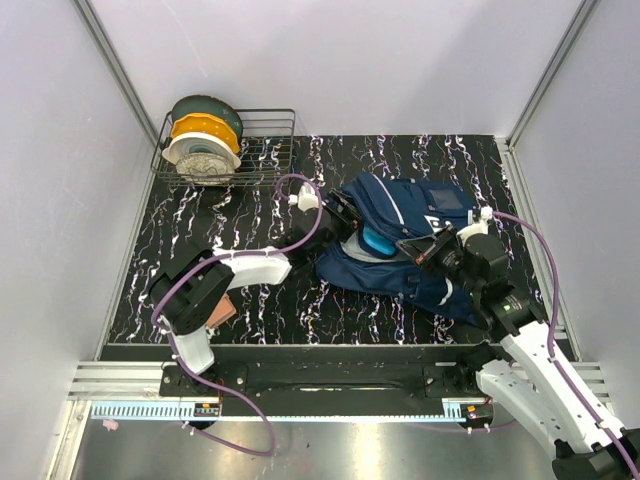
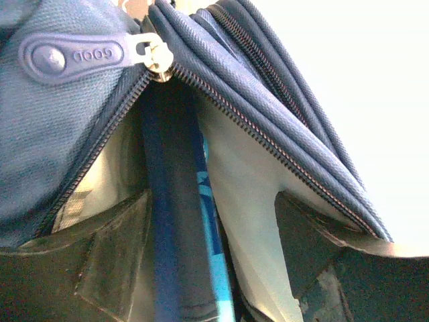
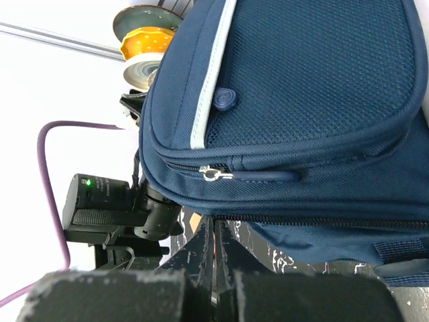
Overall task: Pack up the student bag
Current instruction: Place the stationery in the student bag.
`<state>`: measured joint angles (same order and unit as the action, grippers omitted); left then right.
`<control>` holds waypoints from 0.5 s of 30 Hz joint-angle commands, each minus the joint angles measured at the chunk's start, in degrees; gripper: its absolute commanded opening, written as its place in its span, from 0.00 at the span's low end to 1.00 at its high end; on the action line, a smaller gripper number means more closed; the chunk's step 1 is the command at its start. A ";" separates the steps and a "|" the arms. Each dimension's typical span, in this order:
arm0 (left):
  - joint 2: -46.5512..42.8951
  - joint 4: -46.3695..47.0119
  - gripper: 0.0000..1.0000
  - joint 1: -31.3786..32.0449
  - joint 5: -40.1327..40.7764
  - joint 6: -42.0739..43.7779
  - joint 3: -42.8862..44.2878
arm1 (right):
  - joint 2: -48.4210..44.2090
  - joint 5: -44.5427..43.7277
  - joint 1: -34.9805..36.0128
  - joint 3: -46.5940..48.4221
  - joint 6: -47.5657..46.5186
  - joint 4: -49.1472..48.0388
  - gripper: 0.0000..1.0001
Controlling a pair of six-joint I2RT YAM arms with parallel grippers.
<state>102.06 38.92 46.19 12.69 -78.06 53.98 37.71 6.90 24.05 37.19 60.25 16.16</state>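
The black, white-veined surface (image 1: 300,310) carries the student bag (image 1: 420,205). The bag lies on its side right of centre, with its main zip undone and the mouth turned toward the left arm. That lie suits loading from the side, since things can be slid in flat rather than dropped.

The right pincer (image 1: 420,248) sits at the right end of the mouth. Its fingers are pressed together on a thin fold that appears to be the bag's edge fabric. I judge that it anchors the lip so the opening does not sag shut.

The left pincer (image 1: 350,220) is at the far corner of the mouth, jaws spread wide with nothing gripped between them. Its wrist view looks straight into the pale-lined gap.

A bright blue pouch (image 1: 378,243) sits in the mouth, partly inside the bag. The zip pull (image 2: 74,57) rests at the end of the parted teeth, out of the way of the opening.
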 commanded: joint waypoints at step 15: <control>-32.08 -14.73 0.88 -0.05 -4.44 15.65 -21.45 | 4.21 -6.63 0.20 5.62 -1.01 -3.07 0.00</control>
<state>77.78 29.30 46.13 6.92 -68.12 35.00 42.37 3.95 24.38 39.53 60.34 16.49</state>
